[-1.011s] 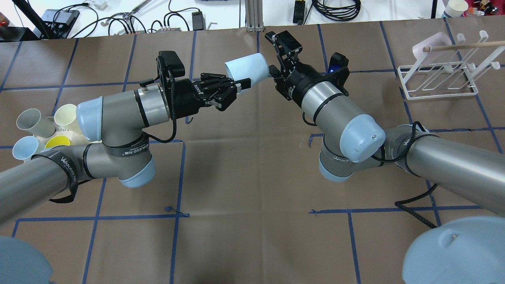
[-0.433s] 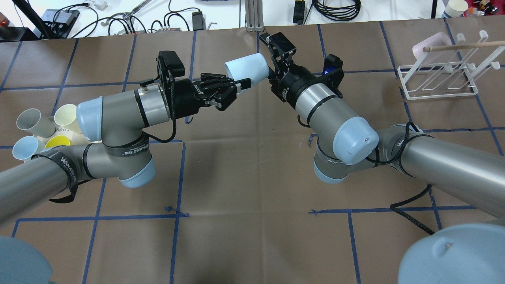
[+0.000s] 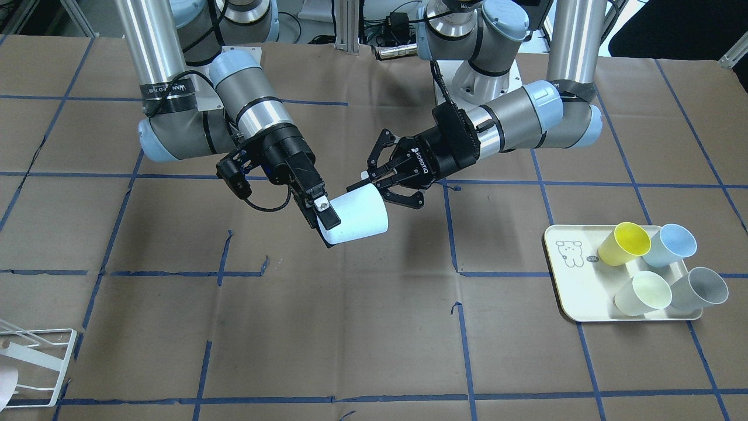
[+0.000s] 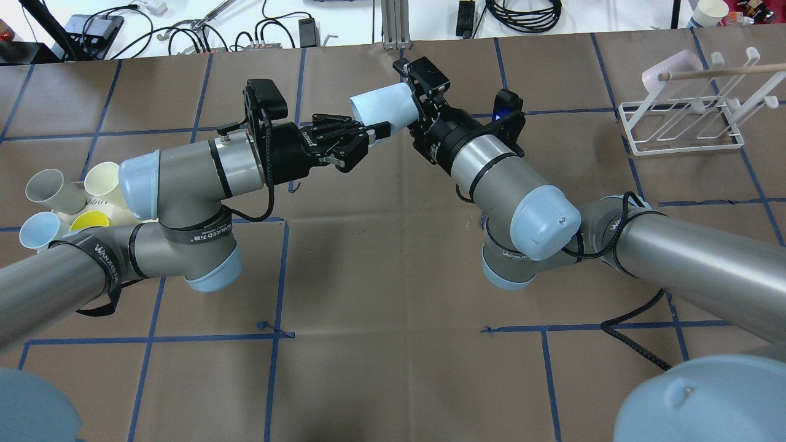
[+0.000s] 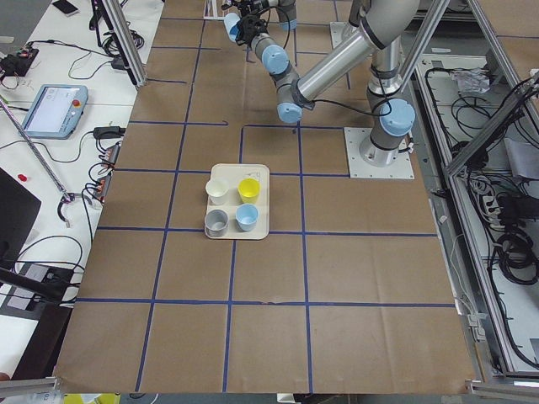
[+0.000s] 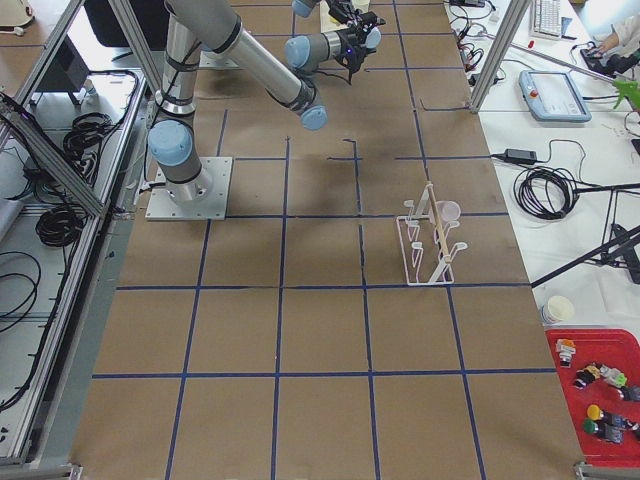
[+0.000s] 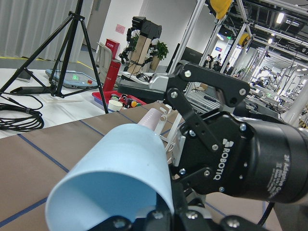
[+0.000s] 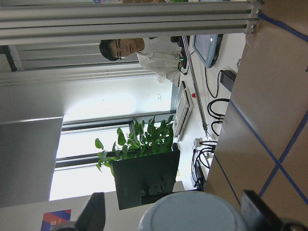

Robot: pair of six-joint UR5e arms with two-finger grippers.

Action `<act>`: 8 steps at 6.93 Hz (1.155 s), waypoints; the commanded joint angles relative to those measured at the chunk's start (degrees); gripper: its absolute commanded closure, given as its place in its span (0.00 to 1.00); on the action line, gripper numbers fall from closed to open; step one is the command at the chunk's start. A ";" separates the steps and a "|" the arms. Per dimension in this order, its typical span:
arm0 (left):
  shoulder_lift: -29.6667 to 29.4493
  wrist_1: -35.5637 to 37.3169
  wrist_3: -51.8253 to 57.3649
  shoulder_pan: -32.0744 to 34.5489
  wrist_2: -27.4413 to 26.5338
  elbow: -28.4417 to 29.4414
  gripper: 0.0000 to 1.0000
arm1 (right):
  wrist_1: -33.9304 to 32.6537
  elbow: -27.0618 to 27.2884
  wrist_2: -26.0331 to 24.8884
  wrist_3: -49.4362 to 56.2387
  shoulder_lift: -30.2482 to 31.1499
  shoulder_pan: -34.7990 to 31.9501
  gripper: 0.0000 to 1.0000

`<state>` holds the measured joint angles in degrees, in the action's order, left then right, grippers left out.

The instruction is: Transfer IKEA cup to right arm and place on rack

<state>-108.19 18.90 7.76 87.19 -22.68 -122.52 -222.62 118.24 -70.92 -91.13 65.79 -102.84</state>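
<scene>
In mid-air, spread right fingers (image 3: pixel 325 212) have advanced around the cup (image 3: pixel 359 221) that left fingers (image 4: pixel 376 130) clamp.

Two arms (image 4: pixel 184 178) (image 4: pixel 509 178), one rack (image 4: pixel 681 123), one tray (image 3: pixel 575 292) — six cups (image 3: pixel 628 242) (image 3: pixel 669 245) (image 3: pixel 643 294) (image 3: pixel 698 289) (image 3: pixel 356 219) (image 4: pixel 672 67), four on that tray

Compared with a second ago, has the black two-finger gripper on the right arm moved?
Yes. In the overhead view the right gripper has shifted left, away from the vertical blue tape line, over the pale blue cup's base.

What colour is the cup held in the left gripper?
The cup is pale blue, clearest in the left wrist view.
</scene>
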 commanded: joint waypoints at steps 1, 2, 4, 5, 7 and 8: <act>0.00 0.00 0.06 0.00 0.00 0.00 1.00 | 0.26 -0.02 0.17 0.33 -0.04 -0.08 0.00; 0.00 0.00 0.06 0.00 0.00 0.00 1.00 | 0.17 -0.02 0.43 0.16 0.04 -0.08 0.00; 0.00 0.00 -0.02 0.00 0.00 0.00 1.00 | 0.08 0.06 0.52 -0.19 0.13 -0.51 0.00; 0.00 0.00 -0.02 0.00 0.00 0.00 1.00 | 0.08 0.06 0.61 -0.11 0.04 -0.69 0.00; 0.09 0.09 -0.38 0.00 0.00 0.00 1.00 | 0.08 0.06 0.61 -0.02 -0.04 -0.69 0.00; 0.09 0.09 -0.38 0.00 0.00 0.00 0.99 | 0.17 -0.02 0.61 0.50 -0.13 -0.69 0.01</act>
<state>-108.12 18.98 7.42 87.19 -22.68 -122.52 -222.52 118.28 -70.32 -91.01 65.74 -103.52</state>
